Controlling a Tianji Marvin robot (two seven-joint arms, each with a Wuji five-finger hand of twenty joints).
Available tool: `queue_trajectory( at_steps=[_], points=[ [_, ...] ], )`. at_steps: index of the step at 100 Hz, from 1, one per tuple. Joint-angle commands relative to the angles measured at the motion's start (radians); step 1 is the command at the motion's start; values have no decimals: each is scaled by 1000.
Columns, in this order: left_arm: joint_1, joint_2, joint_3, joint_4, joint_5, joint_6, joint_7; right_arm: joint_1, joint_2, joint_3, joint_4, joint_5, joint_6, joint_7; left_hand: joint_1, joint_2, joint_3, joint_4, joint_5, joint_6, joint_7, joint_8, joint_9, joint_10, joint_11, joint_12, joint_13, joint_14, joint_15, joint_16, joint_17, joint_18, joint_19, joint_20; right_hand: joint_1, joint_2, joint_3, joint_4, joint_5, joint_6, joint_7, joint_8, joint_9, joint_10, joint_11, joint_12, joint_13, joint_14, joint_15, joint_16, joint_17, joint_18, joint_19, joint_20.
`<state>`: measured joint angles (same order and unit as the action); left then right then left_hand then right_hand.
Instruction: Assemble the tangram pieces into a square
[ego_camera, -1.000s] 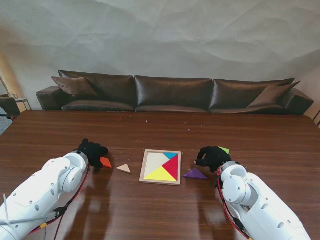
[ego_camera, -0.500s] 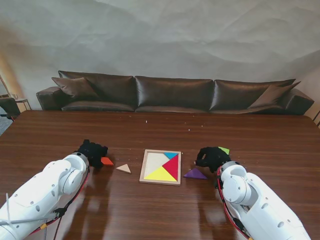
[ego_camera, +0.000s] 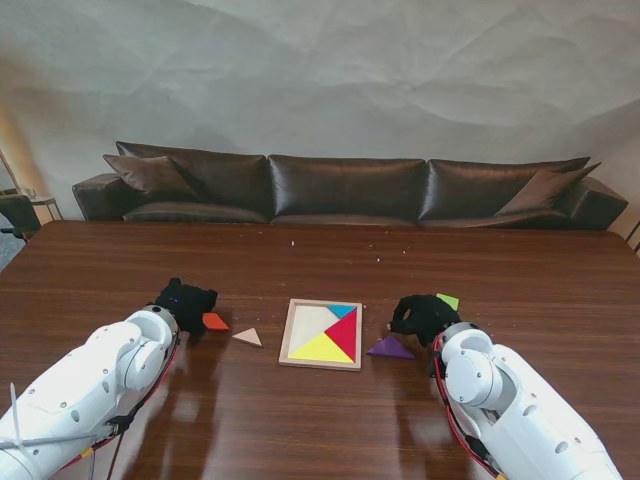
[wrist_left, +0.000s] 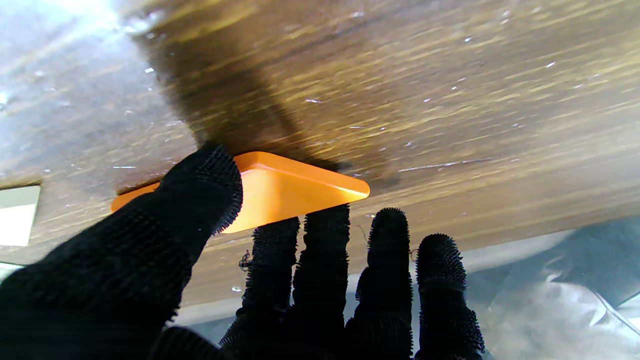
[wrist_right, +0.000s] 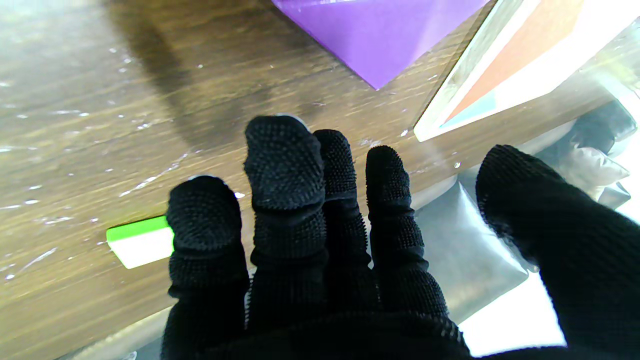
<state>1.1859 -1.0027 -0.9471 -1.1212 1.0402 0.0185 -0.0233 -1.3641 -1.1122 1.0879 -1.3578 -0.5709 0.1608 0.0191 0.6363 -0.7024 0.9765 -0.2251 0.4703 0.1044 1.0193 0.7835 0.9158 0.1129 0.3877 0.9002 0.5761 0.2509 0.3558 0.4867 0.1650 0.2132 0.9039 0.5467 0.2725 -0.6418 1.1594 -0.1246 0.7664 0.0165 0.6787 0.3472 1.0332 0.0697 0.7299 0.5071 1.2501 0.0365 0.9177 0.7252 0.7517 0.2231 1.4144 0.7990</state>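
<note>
A wooden tray (ego_camera: 287, 338) in the middle of the table holds yellow, red and blue pieces. An orange piece (ego_camera: 215, 321) lies flat on the table to its left. My left hand (ego_camera: 183, 300) is open beside the piece; in the left wrist view the thumb (wrist_left: 200, 195) rests against the orange piece (wrist_left: 290, 187) and two fingertips touch its edge. A beige triangle (ego_camera: 247, 337) lies between that piece and the tray. To the right of the tray, my right hand (ego_camera: 424, 314) hovers open between a purple triangle (ego_camera: 390, 347) and a green piece (ego_camera: 449, 300), holding nothing.
The dark wooden table runs far back to a brown leather sofa (ego_camera: 345, 188). In the right wrist view the tray's corner (wrist_right: 450, 117), the purple triangle (wrist_right: 380, 35) and the green piece (wrist_right: 140, 242) all lie close around the fingers.
The orange piece has slid slightly right, toward the tray, with my left hand against it. The right hand has barely moved.
</note>
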Motion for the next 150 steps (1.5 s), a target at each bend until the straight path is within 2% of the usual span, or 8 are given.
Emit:
queue_trajectory(
  at_steps=[1, 16, 35, 71, 83, 89, 101, 150],
  points=[
    [20, -10, 15, 40, -6, -9, -27, 0, -2, -4, 3, 2, -6, 16, 110, -48, -33, -6, 77, -84, 138, 17, 81, -61, 65, 95, 36, 3, 5, -9, 10, 22, 38, -10, -21, 38, -9, 7, 14, 9, 19, -1, 22, 9, 5, -9, 27, 9, 2, 9, -7, -7, 27, -3],
    [14, -14, 20, 57, -24, -20, -7, 4, -1, -6, 9, 5, -7, 20, 164, -62, -63, -2, 91, -81, 150, 4, 124, -67, 62, 235, 81, 10, 39, 12, 44, 43, 72, -7, -20, 37, -9, 7, 13, 9, 19, -1, 22, 8, 5, -8, 27, 11, 2, 9, -7, -7, 27, -3],
    [13, -23, 22, 81, -54, -26, 41, 5, 0, -8, 12, 6, -9, 24, 209, -84, -51, 3, 119, -66, 169, -9, 149, -64, 148, 315, 135, 15, 64, 23, 95, 72, 94, -9, -22, 38, -10, 7, 12, 9, 19, -2, 21, 8, 5, -9, 27, 9, 2, 9, -7, -8, 26, -3],
    [6, -36, 21, 111, -103, -47, 77, 8, 0, -11, 16, 7, -9, 25, 271, -84, -47, 16, 139, -55, 184, -25, 123, -38, 258, 349, 234, -9, 138, 68, 179, 94, 172, 6, -22, 41, -10, 7, 10, 10, 20, -2, 22, 10, 6, -8, 27, 8, 2, 9, -7, -10, 26, -3],
    [4, -41, 18, 120, -117, -53, 97, 8, 0, -12, 17, 7, -8, 26, 294, -94, -42, 18, 153, -45, 186, -28, 116, -53, 343, 391, 272, -30, 220, 131, 209, 91, 220, 32, -22, 40, -11, 7, 10, 10, 20, -3, 20, 8, 6, -9, 27, 8, 2, 9, -7, -11, 26, -4],
    [2, -43, 18, 124, -124, -56, 102, 9, -1, -12, 18, 8, -8, 25, 306, -97, -39, 19, 164, -41, 190, -31, 110, -60, 388, 401, 305, -32, 244, 239, 227, 86, 242, 46, -22, 40, -11, 7, 10, 10, 20, -3, 21, 8, 6, -9, 27, 9, 2, 9, -7, -11, 26, -4],
    [-1, -47, 19, 130, -138, -60, 105, 10, -1, -12, 20, 9, -8, 24, 313, -93, -40, 21, 169, -37, 192, -33, 107, -60, 405, 413, 339, -32, 272, 291, 249, 80, 268, 59, -22, 41, -11, 8, 9, 11, 20, -3, 20, 8, 6, -9, 27, 9, 2, 9, -7, -12, 26, -4],
    [27, -58, -74, 41, -197, -77, 48, 15, 0, -18, 28, 12, -17, 28, 313, -12, -79, 23, 169, -18, 165, -70, 84, -34, 399, 435, 318, -26, 276, 315, 235, 67, 284, 76, -23, 44, -13, 8, 8, 11, 20, -3, 19, 8, 6, -9, 27, 5, 1, 8, -7, -12, 26, -4]
  ],
)
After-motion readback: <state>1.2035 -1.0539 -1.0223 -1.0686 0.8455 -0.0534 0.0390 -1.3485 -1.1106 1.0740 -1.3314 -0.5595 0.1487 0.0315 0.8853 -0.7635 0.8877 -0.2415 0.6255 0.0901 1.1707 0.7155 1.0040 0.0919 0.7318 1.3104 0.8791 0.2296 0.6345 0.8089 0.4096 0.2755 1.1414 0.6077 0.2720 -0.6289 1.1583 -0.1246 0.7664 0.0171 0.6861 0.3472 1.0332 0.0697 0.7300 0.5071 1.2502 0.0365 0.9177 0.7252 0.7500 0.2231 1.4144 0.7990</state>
